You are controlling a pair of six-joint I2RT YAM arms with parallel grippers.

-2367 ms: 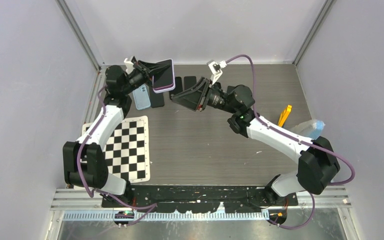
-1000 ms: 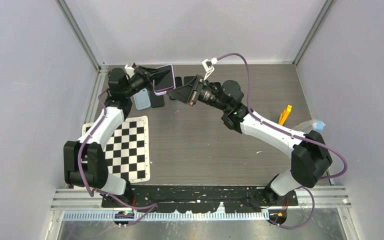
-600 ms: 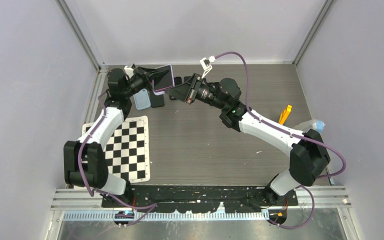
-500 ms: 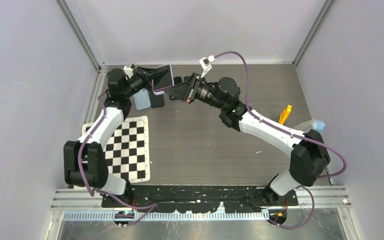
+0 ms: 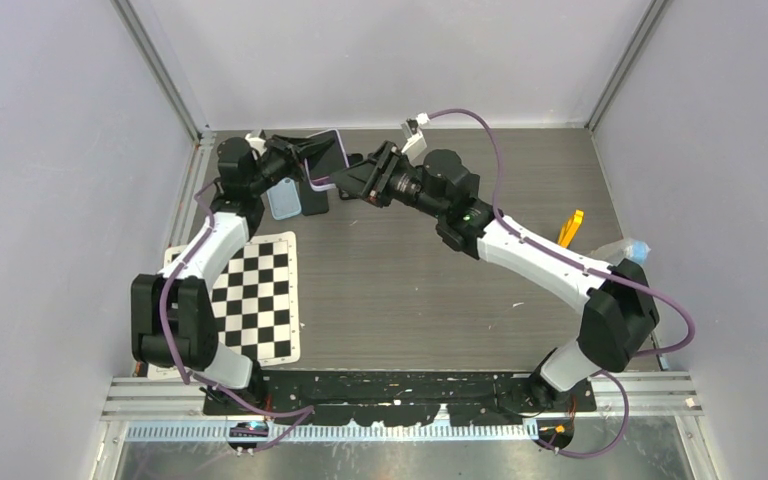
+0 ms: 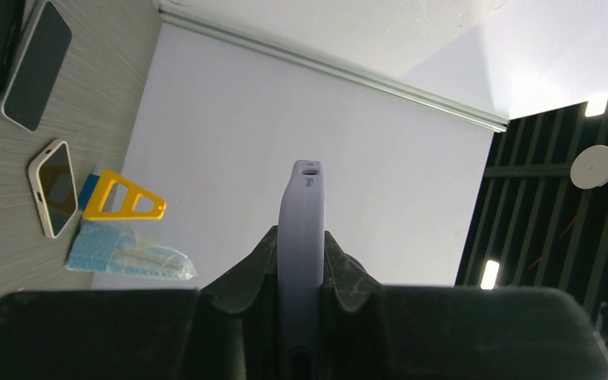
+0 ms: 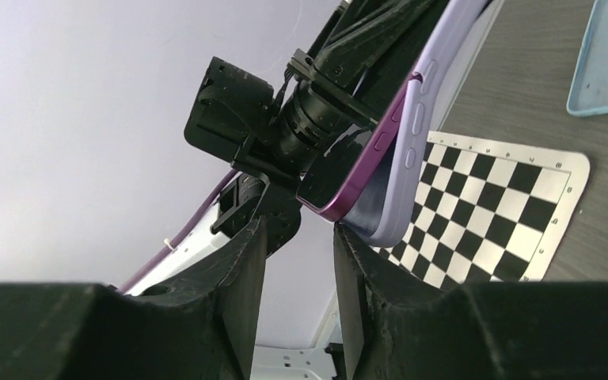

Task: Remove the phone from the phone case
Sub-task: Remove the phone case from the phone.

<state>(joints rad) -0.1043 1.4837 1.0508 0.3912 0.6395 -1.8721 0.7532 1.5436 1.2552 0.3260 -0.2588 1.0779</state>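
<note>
Lilac phone case (image 6: 302, 198), phone (image 7: 362, 170) inside, sits clamped in the left gripper (image 6: 299, 241). The right gripper (image 7: 297, 237) stands parted and empty, a case corner beside one fingertip.

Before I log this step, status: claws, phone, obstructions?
Left claw shut on cased phone, held aloft. Right claw open at its corner. Not yet uncased. Nothing between them.

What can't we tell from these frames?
- Top view: whether the right gripper touches the phone; too small.
- Left wrist: only the edge of the case shows in the left gripper; the case hides the phone.
- Right wrist: how far out the phone is; the top edge cuts it off.
</note>
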